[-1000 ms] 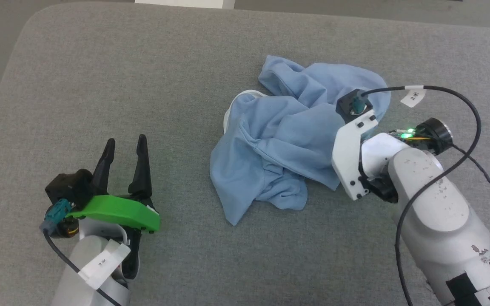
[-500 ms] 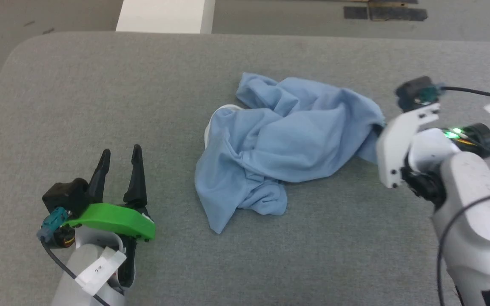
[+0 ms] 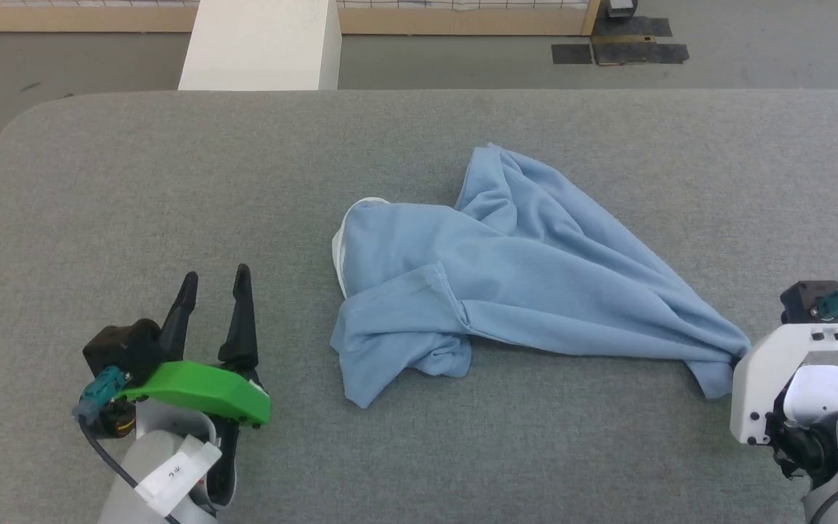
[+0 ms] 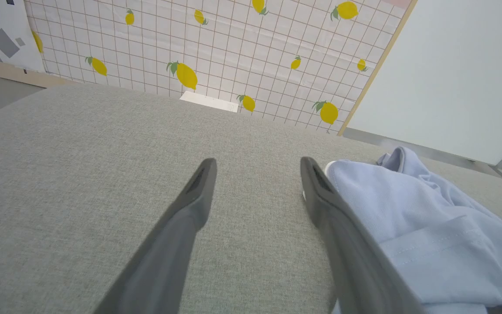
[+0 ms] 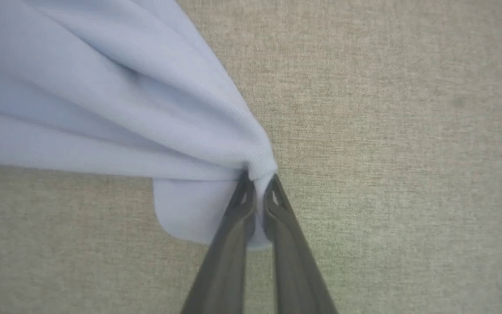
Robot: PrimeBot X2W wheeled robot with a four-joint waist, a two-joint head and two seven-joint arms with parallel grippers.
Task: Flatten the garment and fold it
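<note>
Dragged rightward, the garment (image 3: 535,291) lies stretched (right fingers (image 5: 231,244) pinch it).

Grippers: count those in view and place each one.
2. The left gripper is open at the head view's lower left, apart from the garment; the right gripper is shut on the garment's right-hand tip.

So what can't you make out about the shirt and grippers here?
- Head view: the shirt hides its lower layers under its own folds.
- Head view: a white bracket covers the fingers of the right gripper.
- Right wrist view: top and left edges cut off the shirt.
</note>
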